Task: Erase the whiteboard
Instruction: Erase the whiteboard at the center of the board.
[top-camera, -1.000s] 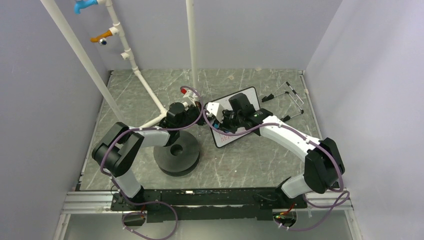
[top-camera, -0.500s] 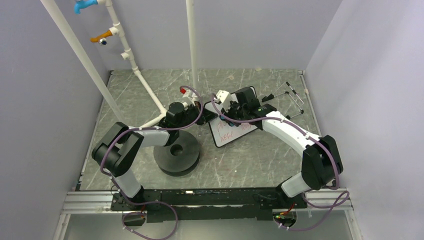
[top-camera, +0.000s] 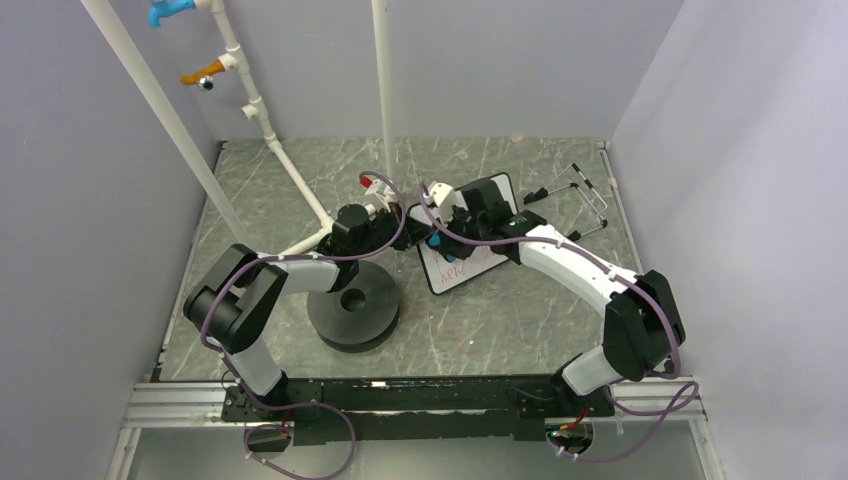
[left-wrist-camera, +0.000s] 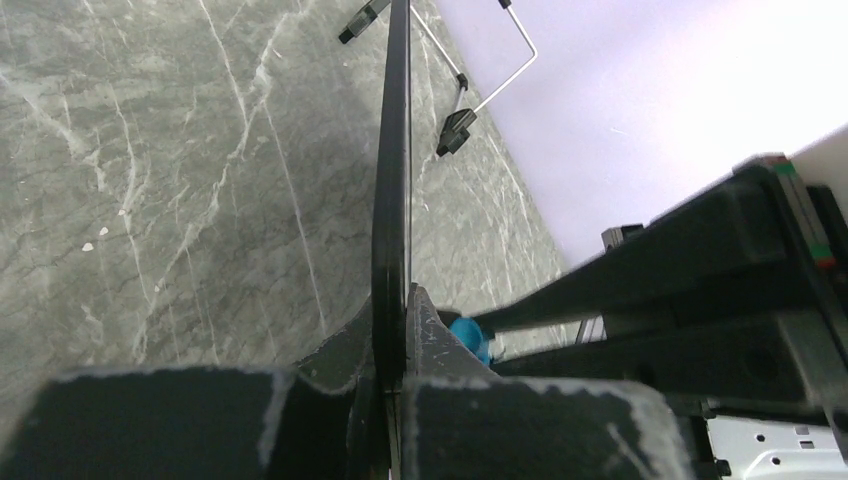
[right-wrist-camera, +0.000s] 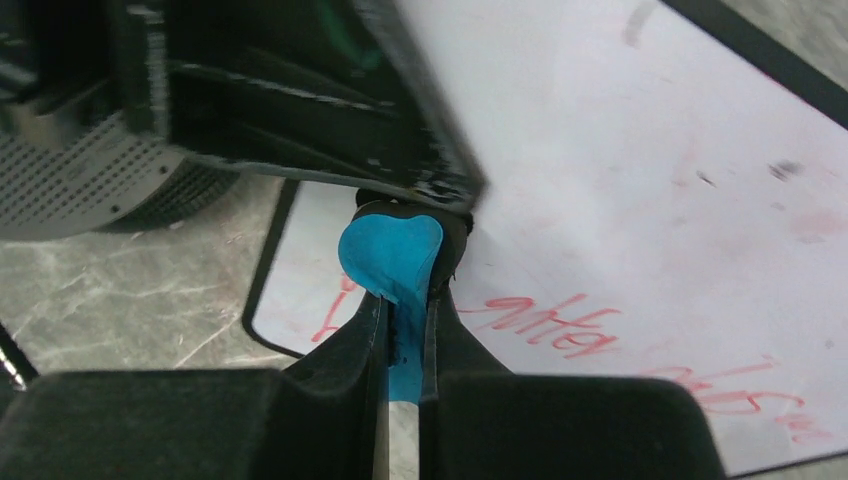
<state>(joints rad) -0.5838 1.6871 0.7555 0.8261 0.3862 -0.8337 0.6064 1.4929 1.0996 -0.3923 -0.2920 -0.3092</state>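
The whiteboard (top-camera: 474, 268) lies tilted at the table's middle back, with red handwriting (top-camera: 456, 270) on its near part. My left gripper (top-camera: 404, 238) is shut on its left edge; the left wrist view shows the board edge-on (left-wrist-camera: 392, 150) between the jaws of the left gripper (left-wrist-camera: 392, 322). My right gripper (top-camera: 437, 241) is shut on a small blue eraser (right-wrist-camera: 392, 255), which it presses on the whiteboard's (right-wrist-camera: 640, 190) left part, close to the left fingers. Red writing (right-wrist-camera: 548, 322) runs just right of the right gripper (right-wrist-camera: 405, 312). The eraser (left-wrist-camera: 466, 336) peeks past the left finger.
A black disc (top-camera: 353, 306) sits under the left forearm. White pipes (top-camera: 290, 178) rise from the back left. A wire stand with black clips (top-camera: 582, 192) lies at the back right. Grey walls close in on both sides.
The right gripper swept the eraser from the board's near-left part toward the far side, then came back left. More red writing shows now. The left arm held still.
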